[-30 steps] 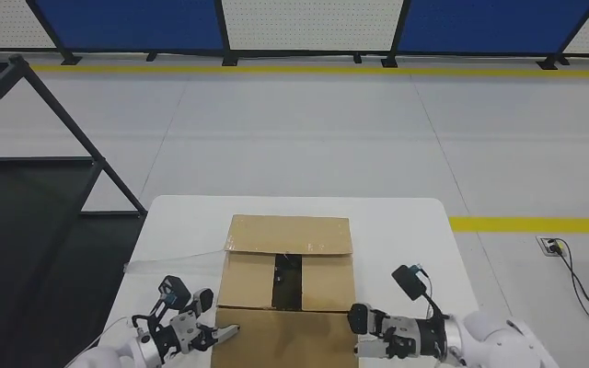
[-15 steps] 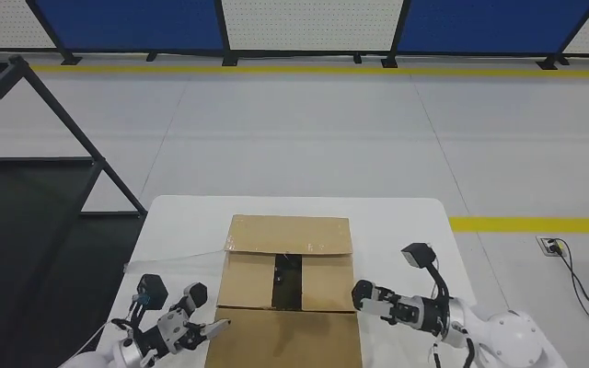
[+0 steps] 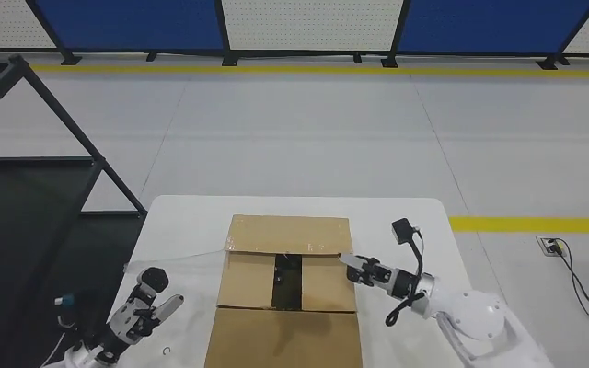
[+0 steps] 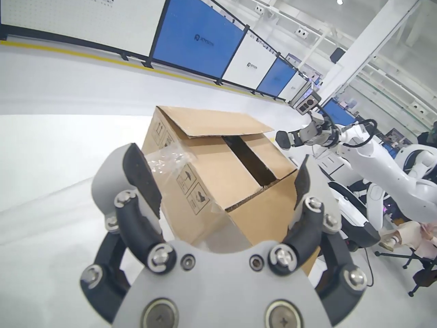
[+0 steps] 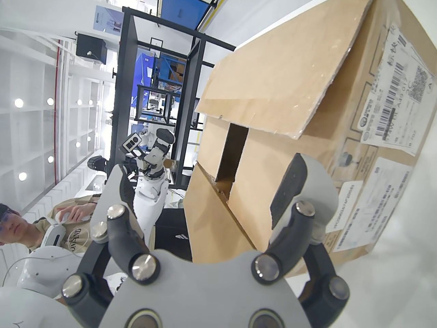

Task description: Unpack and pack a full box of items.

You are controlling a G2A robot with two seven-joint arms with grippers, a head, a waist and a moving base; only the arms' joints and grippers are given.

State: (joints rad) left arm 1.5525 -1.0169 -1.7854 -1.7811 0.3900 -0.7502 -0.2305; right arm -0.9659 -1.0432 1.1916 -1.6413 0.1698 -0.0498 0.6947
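A brown cardboard box stands in the middle of the white table. Its top flaps lie nearly flat, with a dark slot between them. The far flap is lifted a little. My left gripper is off the box's left side, apart from it, open and empty; its wrist view faces the box between its spread fingers. My right gripper hovers at the box's right edge near the far flap, open with nothing held. Its wrist view looks across the labelled side.
A strip of clear tape trails from the box's left side onto the table. A black metal rack stands left of the table. Bare tabletop lies on both sides of the box and behind it.
My left gripper has drawn back from the box's near left corner, out to the left. My right gripper has moved from the near right corner along the right edge toward the far flap.
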